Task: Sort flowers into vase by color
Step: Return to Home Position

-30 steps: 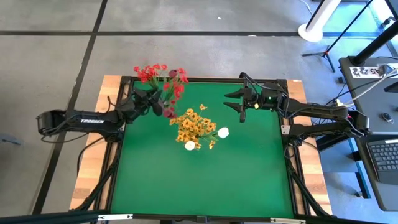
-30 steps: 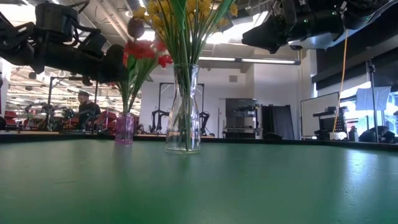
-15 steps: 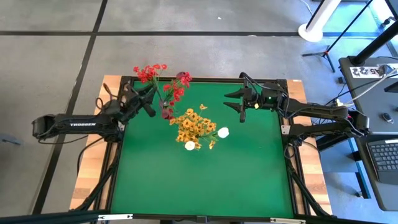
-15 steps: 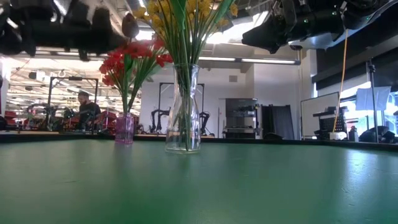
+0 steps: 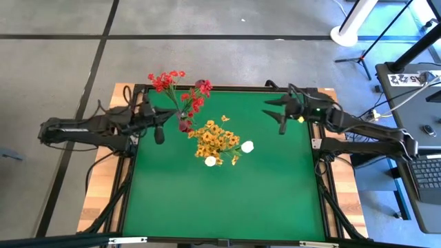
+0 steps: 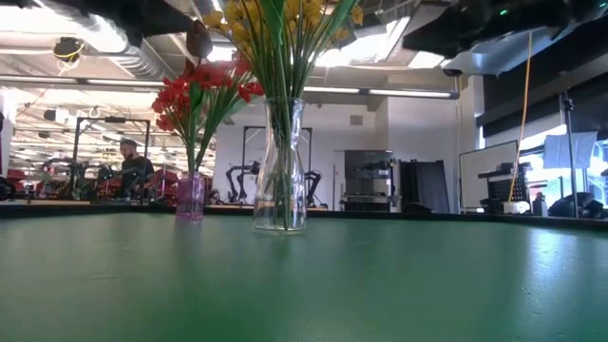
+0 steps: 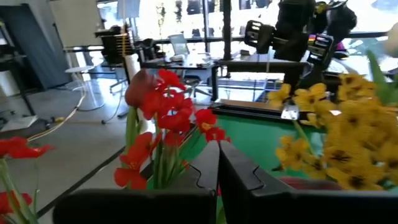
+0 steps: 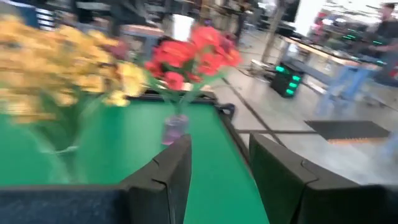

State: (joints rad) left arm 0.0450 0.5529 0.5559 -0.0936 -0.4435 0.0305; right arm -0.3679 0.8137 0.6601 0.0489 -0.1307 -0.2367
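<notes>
Red flowers (image 5: 180, 96) seen gathered in purple vase (image 6: 190, 197), table (image 5: 227, 200) 11 o'clock. Yellow flowers (image 5: 215, 138) and white buds (image 5: 247, 147) held in glass vase (image 6: 279, 171) near centre. No loose stems seen; sorting judged complete. Left gripper (image 5: 159, 132) pinched narrow, empty, at purple vase's 9 o'clock. Right gripper (image 5: 274, 114) part open, empty, at glass vase's 2 o'clock.

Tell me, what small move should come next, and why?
Probably draw the left end effector back from the violet vase. Both it and the right end effector are empty, red flowers stand in that vase, yellow and white flowers in the clear vase, and no stem lies on the table.
</notes>
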